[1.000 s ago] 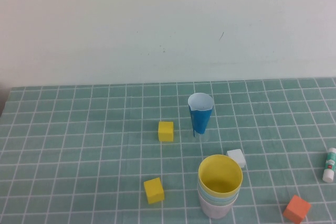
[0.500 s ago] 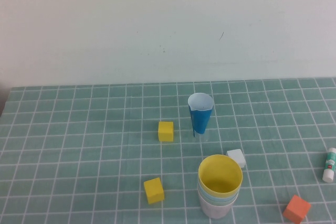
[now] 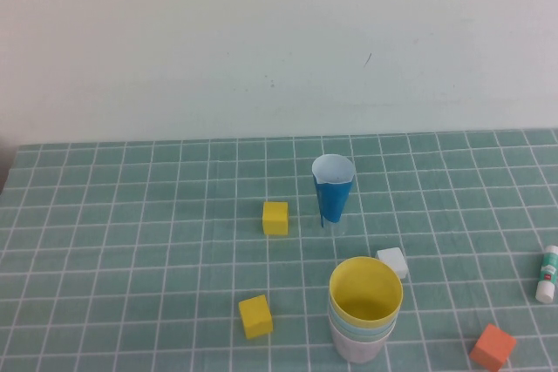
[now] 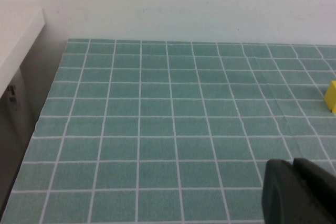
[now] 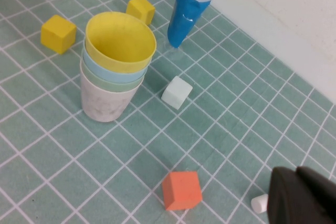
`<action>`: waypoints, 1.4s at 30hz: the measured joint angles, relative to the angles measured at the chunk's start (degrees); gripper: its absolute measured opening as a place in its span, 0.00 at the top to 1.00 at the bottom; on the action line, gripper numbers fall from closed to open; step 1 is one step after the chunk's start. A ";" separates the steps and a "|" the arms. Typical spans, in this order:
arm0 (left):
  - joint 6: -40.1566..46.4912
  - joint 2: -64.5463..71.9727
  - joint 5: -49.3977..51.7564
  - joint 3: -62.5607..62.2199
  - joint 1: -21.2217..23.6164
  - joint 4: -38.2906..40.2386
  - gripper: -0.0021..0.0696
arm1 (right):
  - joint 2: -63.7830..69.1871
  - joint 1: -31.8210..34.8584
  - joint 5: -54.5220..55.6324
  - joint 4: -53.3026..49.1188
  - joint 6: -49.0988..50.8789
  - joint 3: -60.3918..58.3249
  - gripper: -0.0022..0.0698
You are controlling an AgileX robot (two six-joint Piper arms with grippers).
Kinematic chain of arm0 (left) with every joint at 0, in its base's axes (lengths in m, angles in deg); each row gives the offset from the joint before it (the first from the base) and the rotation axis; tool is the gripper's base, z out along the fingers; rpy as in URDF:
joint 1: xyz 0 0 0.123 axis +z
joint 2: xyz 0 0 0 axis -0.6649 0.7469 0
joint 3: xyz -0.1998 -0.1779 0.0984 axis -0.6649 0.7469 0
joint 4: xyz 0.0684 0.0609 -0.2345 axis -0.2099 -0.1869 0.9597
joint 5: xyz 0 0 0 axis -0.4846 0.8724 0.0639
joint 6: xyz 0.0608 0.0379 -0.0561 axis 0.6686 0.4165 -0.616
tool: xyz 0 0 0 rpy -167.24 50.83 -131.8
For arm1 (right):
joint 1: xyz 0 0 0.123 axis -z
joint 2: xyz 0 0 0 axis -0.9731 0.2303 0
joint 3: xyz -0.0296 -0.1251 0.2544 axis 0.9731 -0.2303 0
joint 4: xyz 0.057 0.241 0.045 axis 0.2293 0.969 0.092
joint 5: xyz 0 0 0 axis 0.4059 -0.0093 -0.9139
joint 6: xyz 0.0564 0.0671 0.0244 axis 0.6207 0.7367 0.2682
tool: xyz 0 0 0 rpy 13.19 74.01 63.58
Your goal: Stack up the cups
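Nothing was moved since the earlier frames: the cups [image 3: 365,309] were kept nested in one pile at the lower middle of the high view, yellow on top, then blue, green and a pale one at the bottom, with nothing seen inside. The stacking was judged done, so no next move was called for. The left gripper [image 4: 300,192] and right gripper [image 5: 304,195], each at the lower right of its wrist view, were held with jaws pressed together on nothing.

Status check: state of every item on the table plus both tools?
stack of cups: upright, nested; yellow innermost, then light blue, pale green, pinkish outermost
cone cup: upright, apart from the stack
two yellow cubes: loose on the mat
white cube: beside the stack
orange cube: loose
glue stick: lying down
left tool: shut, empty
right tool: shut, empty
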 joint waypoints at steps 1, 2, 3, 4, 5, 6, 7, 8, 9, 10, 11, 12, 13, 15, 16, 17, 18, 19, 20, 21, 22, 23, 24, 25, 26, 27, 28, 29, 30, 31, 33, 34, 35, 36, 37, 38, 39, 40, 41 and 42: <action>0.00 0.00 0.00 0.00 0.00 0.00 0.97 | 0.00 0.00 0.00 0.00 0.00 0.00 0.97; 0.00 0.00 0.00 0.00 0.00 0.00 0.97 | 0.00 0.00 0.00 0.00 0.00 0.00 0.97; 0.00 0.00 0.00 0.00 0.00 0.00 0.97 | 0.00 0.00 0.00 0.00 0.00 0.00 0.97; 0.00 0.00 0.00 0.00 0.00 0.00 0.97 | 0.00 0.00 0.00 0.00 0.00 0.00 0.97; 0.00 0.00 0.00 0.00 0.00 0.00 0.97 | 0.00 0.00 0.00 0.00 0.00 0.00 0.97; 0.00 0.00 0.00 0.00 0.00 0.00 0.97 | 0.00 0.00 0.00 0.00 0.00 0.00 0.97; 0.00 0.00 0.00 0.00 0.00 0.00 0.97 | 0.00 0.00 0.00 0.00 0.00 0.00 0.97; 0.00 0.00 0.00 0.00 0.00 0.00 0.97 | 0.00 0.00 0.00 0.00 0.00 0.00 0.97; 0.00 0.00 0.00 0.00 0.00 0.00 0.97 | 0.00 0.00 0.00 0.00 0.00 0.00 0.97; 0.00 0.00 0.00 0.00 0.00 0.00 0.97 | 0.00 0.00 0.00 0.00 0.00 0.00 0.97; 0.00 0.00 0.00 0.00 0.00 0.00 0.97 | 0.00 0.00 0.00 0.00 0.00 0.00 0.97; 0.00 0.00 0.00 0.00 0.00 0.00 0.97 | 0.00 0.00 0.00 0.00 0.00 0.00 0.97; 0.00 0.00 0.00 0.00 0.00 0.00 0.97 | 0.00 0.00 0.00 0.00 0.00 0.00 0.97; 0.00 0.00 0.00 0.00 0.00 0.00 0.97 | 0.00 0.00 0.00 0.00 0.00 0.00 0.97; 0.00 0.00 0.00 0.00 0.00 0.00 0.97 | 0.00 0.00 0.00 0.00 0.00 0.00 0.97; 0.09 0.00 0.00 0.00 0.00 0.00 0.97 | 0.00 0.00 0.00 0.00 0.00 0.00 0.97; 0.22 0.00 0.00 0.00 0.00 0.00 0.97 | 0.00 0.00 0.00 0.00 0.00 0.00 0.97; 0.22 0.00 0.00 0.00 0.00 0.00 0.97 | 0.00 0.00 0.00 0.00 0.00 0.00 0.97; 0.22 0.00 0.00 0.00 0.00 0.00 0.97 | 0.00 0.00 0.00 0.10 0.00 0.00 0.97; 0.22 0.00 0.00 0.00 0.00 0.00 0.97 | 0.00 0.00 0.00 0.09 0.00 0.00 0.97; 0.22 0.00 0.00 0.00 0.00 0.00 0.97 | 0.00 0.00 0.00 0.09 0.00 0.00 0.97; 0.22 0.00 0.00 0.00 0.00 0.00 0.97 | 0.00 0.00 0.00 0.09 0.00 0.00 0.97; 0.22 0.00 0.00 0.00 0.00 0.00 0.97 | 0.00 0.00 0.00 0.09 0.00 0.00 0.97; 0.22 0.00 0.00 0.00 0.00 0.00 0.97 | 0.00 0.00 0.00 0.09 0.00 0.00 0.97; 0.22 0.00 0.00 0.00 0.00 0.00 0.97 | 0.00 0.00 0.00 0.09 0.00 0.00 0.97; 0.22 0.00 0.00 0.00 0.00 0.00 0.97 | 0.00 0.00 0.00 0.09 0.00 0.00 0.97; 0.22 0.00 0.00 0.00 0.00 0.00 0.97 | 0.00 0.00 0.00 0.09 0.00 0.00 0.97; 0.22 0.00 0.00 0.00 0.00 0.00 0.97 | 0.00 0.00 0.00 -0.01 -0.15 0.00 0.97; 0.22 0.00 0.00 0.00 0.00 0.00 0.97 | -0.05 0.23 0.00 -0.12 -0.72 0.00 0.97; 0.22 0.00 0.00 0.00 0.00 0.00 0.97 | -0.14 0.69 0.00 -0.15 -1.24 0.00 0.97; 0.22 0.00 0.00 0.00 0.00 0.00 0.97 | -0.80 2.99 0.00 -0.15 -1.74 -0.12 0.97; 0.22 0.00 0.00 0.00 0.00 0.00 0.97 | -1.32 4.70 0.44 -0.15 -1.86 -0.30 0.97; 0.22 0.00 0.00 0.00 0.00 0.00 0.97 | -1.96 6.29 0.90 -0.01 -1.98 -0.93 0.97; 0.22 0.00 0.00 0.00 0.00 0.00 0.97 | -2.91 8.49 1.64 0.08 -1.98 -1.83 0.97; 0.22 0.00 0.00 0.00 0.00 0.00 0.97 | -4.03 10.90 2.67 0.22 -1.83 -3.02 0.97; 0.22 0.00 0.00 0.00 0.00 0.00 0.97 | -5.29 12.89 3.64 0.22 -1.76 -4.15 0.97; 0.22 0.00 0.00 0.00 0.00 0.00 0.97 | -6.65 15.32 4.83 0.22 -1.66 -5.72 0.97; 0.22 0.00 0.00 0.00 0.00 0.00 0.97 | -8.12 17.63 6.23 0.22 -1.62 -7.33 0.97; 0.22 0.00 0.00 0.00 0.00 0.00 0.97 | -9.58 19.79 7.93 0.22 -1.55 -9.01 0.97; 0.22 0.00 0.00 0.00 0.00 0.00 0.97 | -11.07 21.76 9.66 0.22 -1.55 -10.76 0.97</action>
